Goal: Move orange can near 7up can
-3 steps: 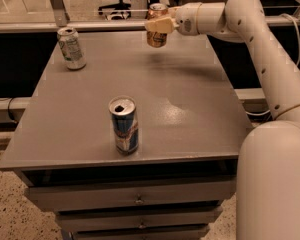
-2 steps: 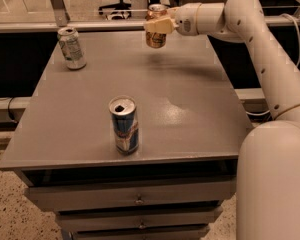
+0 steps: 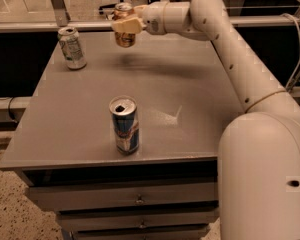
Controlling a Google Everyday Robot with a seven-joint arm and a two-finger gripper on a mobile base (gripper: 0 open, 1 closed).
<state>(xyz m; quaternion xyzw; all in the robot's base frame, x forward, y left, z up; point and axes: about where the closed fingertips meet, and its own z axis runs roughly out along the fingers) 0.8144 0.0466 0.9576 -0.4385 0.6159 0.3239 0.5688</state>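
gripper (image 3: pixel 124 27) grips orange can (image 3: pixel 125 39) above table (image 3: pixel 200 134)

Your gripper (image 3: pixel 123 25), smooth plastic, clasps the glossy metal orange can (image 3: pixel 125 38) above the matt table (image 3: pixel 190 89), far side; 7up can (image 3: pixel 72 48) shiny metal.

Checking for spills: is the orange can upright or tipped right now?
Upright: the gripper, over the table near its far edge, holds the orange can lifted, silver top upward.
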